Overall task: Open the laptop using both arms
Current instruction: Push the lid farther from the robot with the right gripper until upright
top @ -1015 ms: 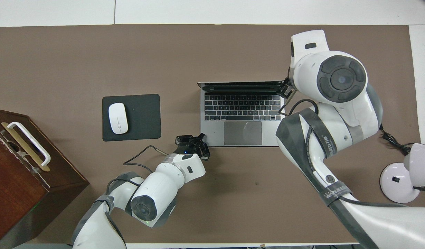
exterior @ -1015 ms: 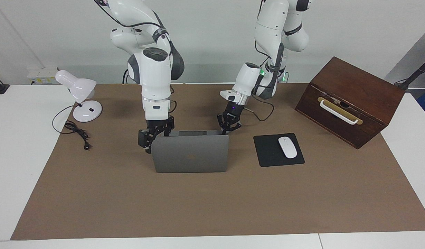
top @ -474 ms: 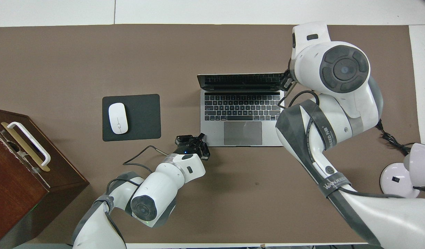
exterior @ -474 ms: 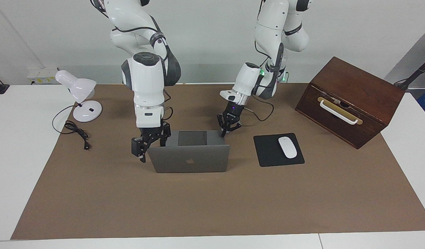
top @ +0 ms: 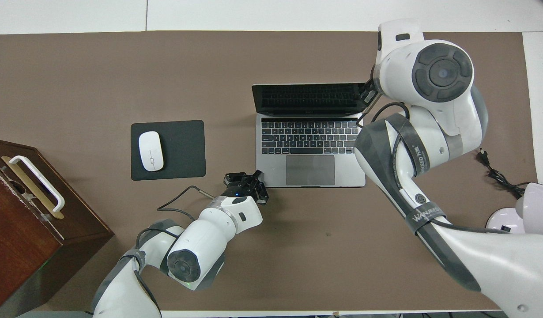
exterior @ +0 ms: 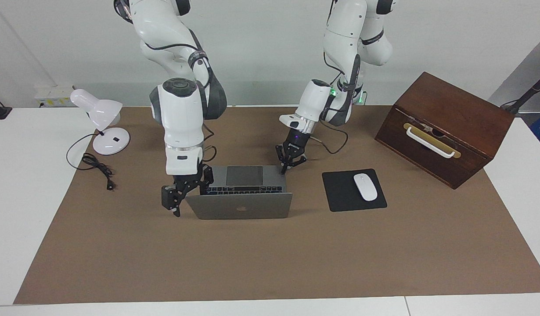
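Note:
The silver-grey laptop stands open at the middle of the brown mat, its lid leaning back away from the robots. The overhead view shows its keyboard deck and dark screen. My right gripper is wide open at the lid's top corner toward the right arm's end; it also shows in the overhead view. My left gripper is shut, its tips down on the deck's corner nearest the robots toward the left arm's end, as the overhead view also shows.
A black mouse pad with a white mouse lies beside the laptop toward the left arm's end. A wooden box with a white handle stands past it. A white desk lamp and its cord sit at the right arm's end.
My right gripper has swung the lid farther back and down, away from the robots, so the keyboard now shows in the facing view. The left gripper has stayed on the deck corner.

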`<act>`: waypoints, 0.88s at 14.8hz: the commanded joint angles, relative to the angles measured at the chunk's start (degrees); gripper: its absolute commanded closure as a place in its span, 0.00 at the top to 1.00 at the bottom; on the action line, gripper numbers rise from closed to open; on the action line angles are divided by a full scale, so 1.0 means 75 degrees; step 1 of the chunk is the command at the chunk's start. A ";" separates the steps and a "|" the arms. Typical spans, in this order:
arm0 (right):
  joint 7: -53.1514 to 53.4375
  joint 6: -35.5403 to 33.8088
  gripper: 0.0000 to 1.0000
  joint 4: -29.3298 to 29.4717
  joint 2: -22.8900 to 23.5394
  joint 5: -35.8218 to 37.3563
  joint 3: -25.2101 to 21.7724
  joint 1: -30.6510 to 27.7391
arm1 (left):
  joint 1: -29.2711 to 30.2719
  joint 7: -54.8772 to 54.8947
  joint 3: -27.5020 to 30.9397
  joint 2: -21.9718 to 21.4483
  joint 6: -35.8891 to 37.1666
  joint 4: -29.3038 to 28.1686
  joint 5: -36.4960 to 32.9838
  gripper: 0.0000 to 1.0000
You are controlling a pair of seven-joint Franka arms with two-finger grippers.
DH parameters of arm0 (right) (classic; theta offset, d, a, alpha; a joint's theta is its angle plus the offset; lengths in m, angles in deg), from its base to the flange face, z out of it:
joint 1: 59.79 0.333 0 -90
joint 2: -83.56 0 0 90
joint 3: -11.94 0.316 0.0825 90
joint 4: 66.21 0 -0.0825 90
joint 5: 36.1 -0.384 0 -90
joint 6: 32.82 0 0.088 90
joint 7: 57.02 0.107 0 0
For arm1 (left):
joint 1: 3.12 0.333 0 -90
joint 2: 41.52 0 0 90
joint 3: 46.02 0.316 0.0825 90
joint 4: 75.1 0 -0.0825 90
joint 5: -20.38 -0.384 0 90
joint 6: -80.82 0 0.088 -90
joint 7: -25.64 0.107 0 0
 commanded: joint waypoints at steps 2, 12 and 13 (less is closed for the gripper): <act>-0.0198 -0.0139 1.00 0.0277 0.0154 -0.0220 0.0085 -0.0112 | -0.0120 0.0083 0.0044 0.0325 -0.0129 0.0216 0.0066 0.00; -0.0151 -0.1789 1.00 0.0265 -0.0360 -0.0501 0.0155 0.0088 | -0.0143 0.0083 0.0044 0.0314 -0.0129 0.0204 0.0066 0.00; -0.0151 -0.2046 1.00 0.0254 -0.0501 -0.0687 0.0155 0.0088 | -0.0143 0.0083 0.0044 0.0325 -0.0129 0.0204 0.0066 0.00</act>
